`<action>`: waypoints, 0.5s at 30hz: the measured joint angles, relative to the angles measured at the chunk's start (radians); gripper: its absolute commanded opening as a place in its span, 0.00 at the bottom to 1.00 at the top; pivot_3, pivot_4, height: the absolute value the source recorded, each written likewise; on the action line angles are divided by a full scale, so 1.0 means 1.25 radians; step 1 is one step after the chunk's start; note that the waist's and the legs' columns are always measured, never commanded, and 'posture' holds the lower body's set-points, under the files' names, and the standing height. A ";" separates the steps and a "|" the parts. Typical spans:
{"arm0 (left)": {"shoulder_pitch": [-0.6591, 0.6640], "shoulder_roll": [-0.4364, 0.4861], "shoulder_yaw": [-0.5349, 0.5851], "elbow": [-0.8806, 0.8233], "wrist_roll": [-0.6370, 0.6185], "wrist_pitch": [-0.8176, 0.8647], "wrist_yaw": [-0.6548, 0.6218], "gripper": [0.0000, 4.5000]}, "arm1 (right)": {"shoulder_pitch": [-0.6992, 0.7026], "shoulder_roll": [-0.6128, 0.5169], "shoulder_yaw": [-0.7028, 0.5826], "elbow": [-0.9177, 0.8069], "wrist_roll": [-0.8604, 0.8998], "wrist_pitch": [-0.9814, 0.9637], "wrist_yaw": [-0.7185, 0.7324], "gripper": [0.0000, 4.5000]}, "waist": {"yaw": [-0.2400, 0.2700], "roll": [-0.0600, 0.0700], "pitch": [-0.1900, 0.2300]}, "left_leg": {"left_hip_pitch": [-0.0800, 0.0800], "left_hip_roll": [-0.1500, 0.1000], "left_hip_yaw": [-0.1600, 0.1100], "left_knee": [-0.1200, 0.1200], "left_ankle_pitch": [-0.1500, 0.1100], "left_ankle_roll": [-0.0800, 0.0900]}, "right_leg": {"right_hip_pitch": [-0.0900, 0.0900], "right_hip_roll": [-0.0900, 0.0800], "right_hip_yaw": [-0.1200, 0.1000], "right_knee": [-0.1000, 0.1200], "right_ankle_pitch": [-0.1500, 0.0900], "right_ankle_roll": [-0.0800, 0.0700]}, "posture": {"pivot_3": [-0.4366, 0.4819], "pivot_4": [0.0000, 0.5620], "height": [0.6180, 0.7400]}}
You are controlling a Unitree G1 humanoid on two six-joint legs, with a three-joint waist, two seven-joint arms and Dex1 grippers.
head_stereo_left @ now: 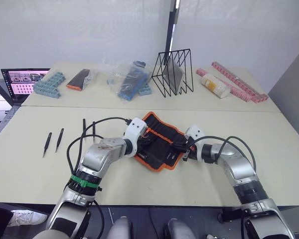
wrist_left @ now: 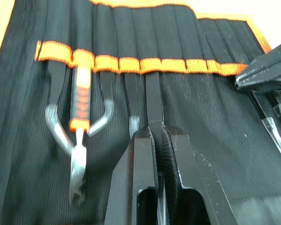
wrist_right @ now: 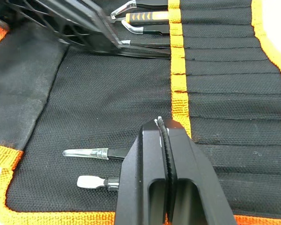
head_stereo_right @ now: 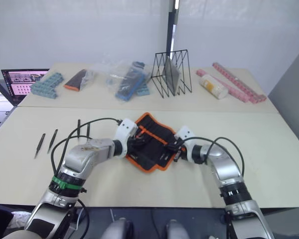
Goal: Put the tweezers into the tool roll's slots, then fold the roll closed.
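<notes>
Your left gripper (wrist_left: 155, 136) pinches 1 of the tweezers (wrist_left: 153, 101); right gripper (wrist_right: 165, 136) is pressed together. They look thin, stiff and slippery: grip mid-shaft.

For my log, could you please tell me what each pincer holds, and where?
Left pincer grips a tweezer by its exposed end, the rest slotted; right pincer holds nothing.

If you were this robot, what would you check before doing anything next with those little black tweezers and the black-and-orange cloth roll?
1. Black fabric tool roll with orange edging lies open and flat: ok.
2. Left gripper shut on a slim black tweezer going into a slot under the orange band: ok.
3. Right gripper shut, resting on the roll: ok.
4. All tweezers stowed: not ok; four slim black loose tweezers lie on the cream table.
5. Roll ready to fold: not ok.
</notes>
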 measured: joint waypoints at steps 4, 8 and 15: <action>-0.010 -0.024 -0.003 0.048 0.025 -0.050 -0.007 0.00 | 0.008 0.001 0.000 -0.007 0.005 0.003 -0.004 0.01 | 0.002 0.000 0.000 | 0.000 0.000 0.001 0.000 0.000 0.000 | 0.001 0.000 0.000 0.000 0.000 0.000 | 0.48 0.27 0.55; -0.028 -0.049 -0.001 0.093 0.044 -0.075 -0.009 0.00 | 0.015 0.000 0.001 -0.016 0.005 0.004 -0.005 0.01 | 0.005 0.000 0.000 | 0.001 0.000 0.001 0.001 0.000 0.000 | 0.003 0.000 -0.001 -0.001 0.000 0.000 | 0.48 0.27 0.55; -0.060 -0.082 0.000 0.167 0.074 -0.120 -0.018 0.00 | 0.018 0.000 0.001 -0.017 0.005 0.008 -0.006 0.01 | 0.007 0.000 0.000 | 0.004 -0.001 0.000 0.001 0.000 0.000 | 0.007 0.000 -0.001 -0.002 0.000 0.001 | 0.48 0.27 0.55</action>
